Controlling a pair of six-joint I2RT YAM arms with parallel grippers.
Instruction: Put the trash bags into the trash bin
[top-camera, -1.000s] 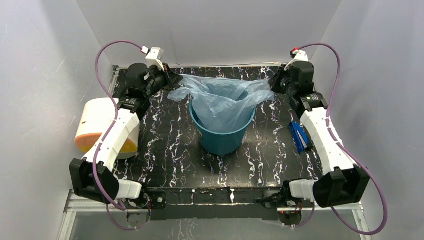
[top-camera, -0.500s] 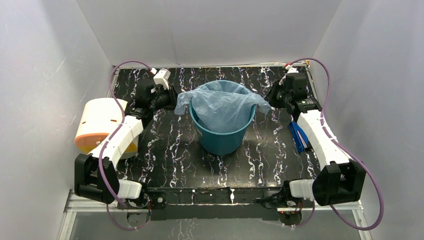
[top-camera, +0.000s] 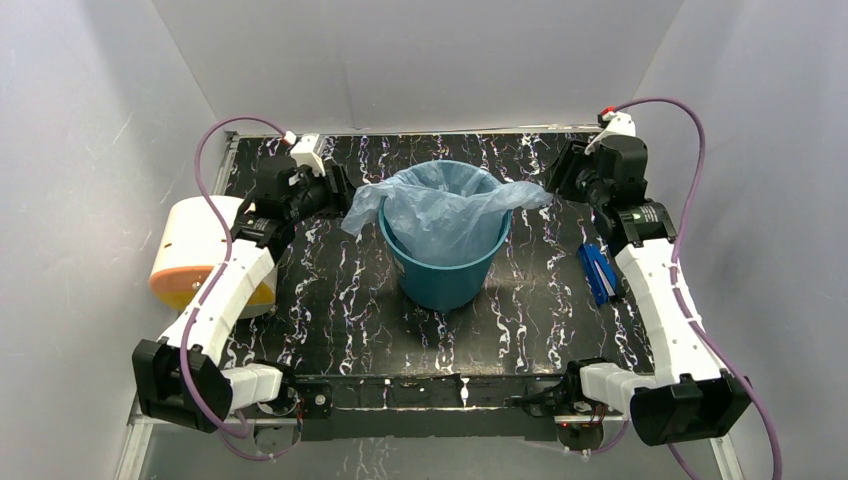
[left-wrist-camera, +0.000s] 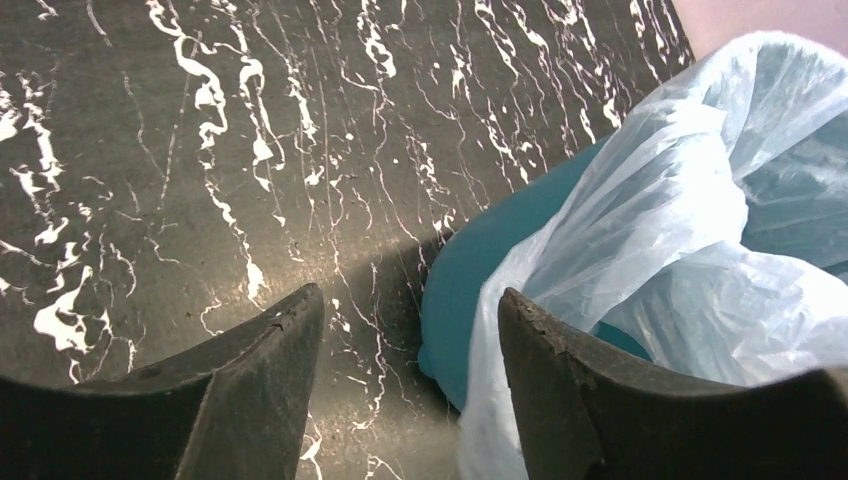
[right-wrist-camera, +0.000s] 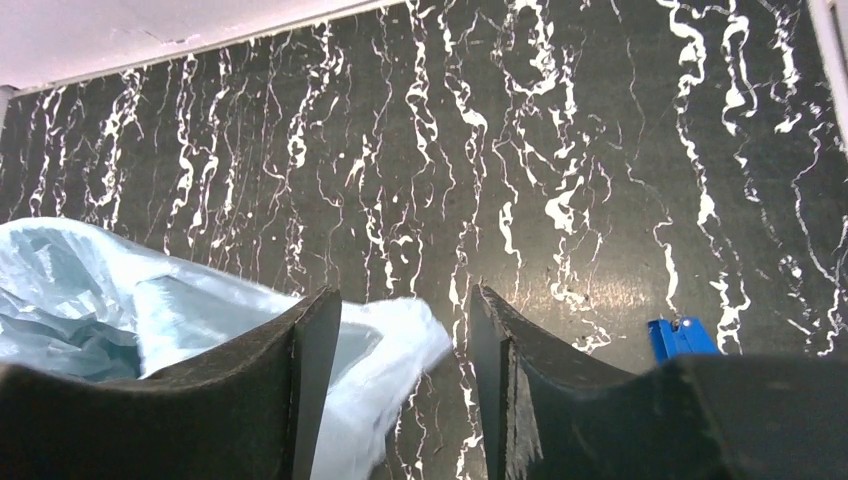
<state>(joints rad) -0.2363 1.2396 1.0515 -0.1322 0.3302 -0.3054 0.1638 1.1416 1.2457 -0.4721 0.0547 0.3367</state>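
Observation:
The light-blue trash bag (top-camera: 440, 205) sits inside the teal trash bin (top-camera: 445, 275) at the table's middle, its edges draped over the rim on both sides. My left gripper (top-camera: 338, 195) hovers just left of the rim, open; in the left wrist view the left gripper (left-wrist-camera: 410, 295) has mostly table between its jaws, with the bag (left-wrist-camera: 680, 200) and bin wall (left-wrist-camera: 480, 270) beside its right finger. My right gripper (top-camera: 557, 178) is open to the right of the rim. In the right wrist view the right gripper (right-wrist-camera: 405, 292) frames a loose corner of the bag (right-wrist-camera: 400, 345), unpinched.
A cream cylinder with an orange end (top-camera: 200, 250) lies at the left edge beside my left arm. A small blue object (top-camera: 597, 272) lies on the table under my right arm, the blue object (right-wrist-camera: 680, 335) also showing in the right wrist view. White walls enclose three sides.
Both grippers went from shut on the bag's stretched edges to open, letting go. The bag's edges dropped onto the bin's rim, and both arms drew slightly outward.

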